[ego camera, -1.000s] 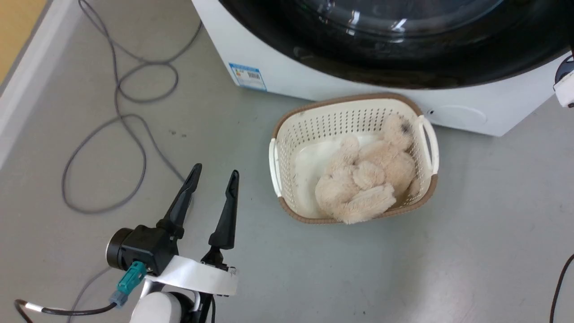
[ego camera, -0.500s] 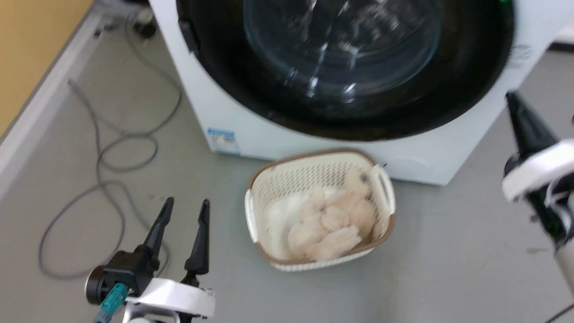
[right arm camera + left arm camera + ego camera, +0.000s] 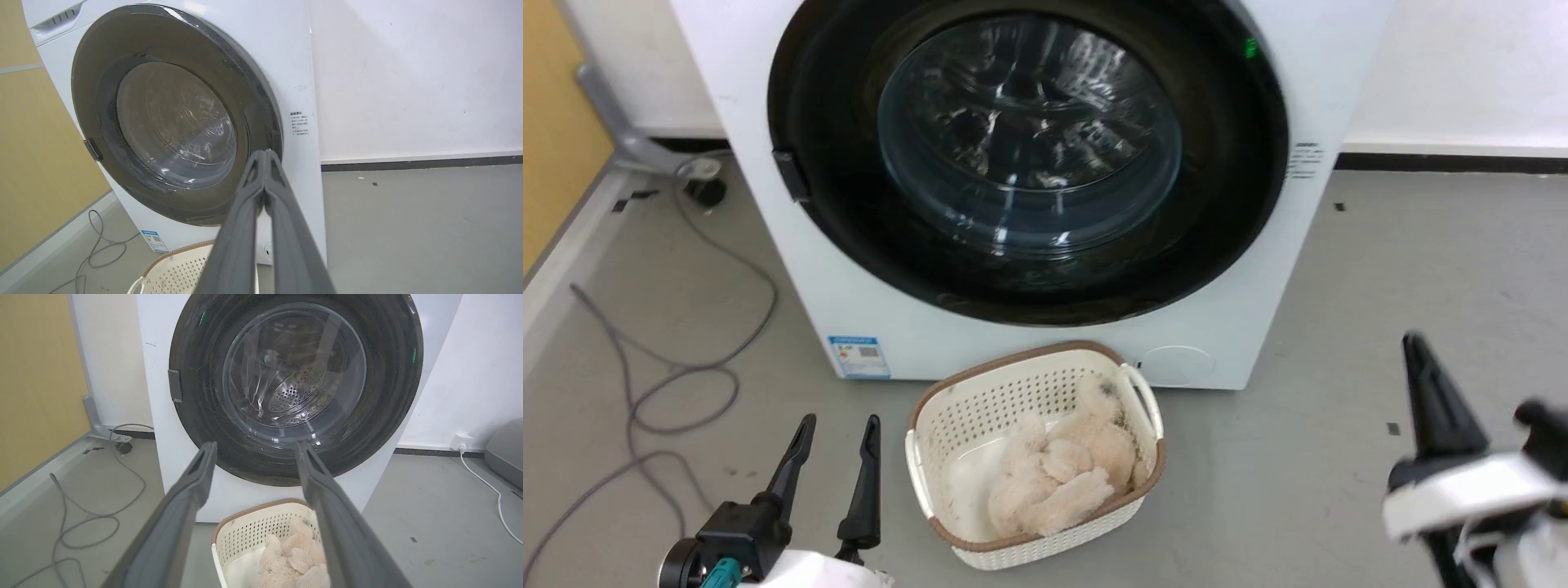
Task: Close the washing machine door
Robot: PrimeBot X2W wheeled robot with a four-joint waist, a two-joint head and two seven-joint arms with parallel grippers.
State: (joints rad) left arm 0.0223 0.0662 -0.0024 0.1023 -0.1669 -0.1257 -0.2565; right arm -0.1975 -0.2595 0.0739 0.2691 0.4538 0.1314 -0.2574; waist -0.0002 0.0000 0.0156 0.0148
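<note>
Both empty: left tool (image 3: 840,420) fingers spread apart, right tool (image 3: 264,152) fingers pressed together; neither touches washing machine door (image 3: 1029,163), flush on washing machine (image 3: 768,269).

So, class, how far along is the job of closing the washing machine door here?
Done: the round black-rimmed glass door sits flush in the white front-loading washing machine. In hand: nothing; the open left gripper and shut right gripper are both clear of it. Left: apparently nothing, though full latching can't be confirmed.
</note>
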